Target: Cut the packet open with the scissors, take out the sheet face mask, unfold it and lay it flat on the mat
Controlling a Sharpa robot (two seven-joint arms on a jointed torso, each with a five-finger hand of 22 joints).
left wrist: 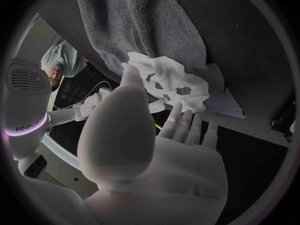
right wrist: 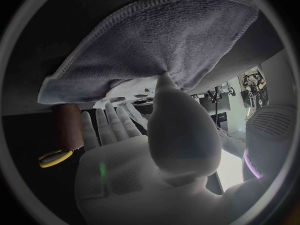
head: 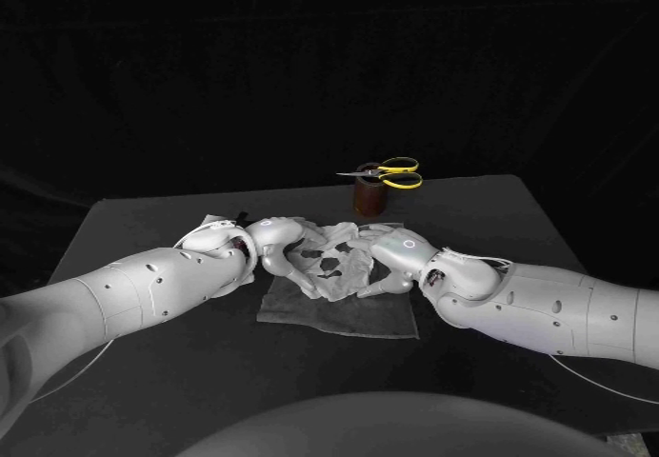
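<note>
1. Judged done: the cutting and the taking out, going by the face mask (head: 327,259) out in the open and the scissors (head: 391,172) with yellow handles lying across the top of a brown holder (head: 369,197) at the far side of the table (head: 529,228), well apart from both hands.
2. Judged under way: the unfolding. Opened out most of the way, but not flat yet.
3. Left to do, as far as can be told: pulling out the last folds, lowering onto the grey mat (head: 344,319), smoothing flat, letting go.
4. Grip of the left hand (head: 270,238): open at one side of the mask, thumb tip pressed to its edge and the other fingers stretched out underneath, as seen from the left wrist.
5. Grip of the right hand (head: 398,252): taken to be open at the opposite side the same way, thumb reaching up to the sheet and fingers laid out below it. Hard to tell the exact contact from the right wrist.
6. Place of the mask: stretched between the two hands, over the far half of the mat. Hanging just above it or brushing it, cannot tell which.
7. Look of the mask: white, thin and limp. Crumpled and wrinkled across the middle, with wavy edges. Eye and mouth cut-outs showing as dark holes. Probably damp and clingy, so likely to fold back on itself when slackened.
</note>
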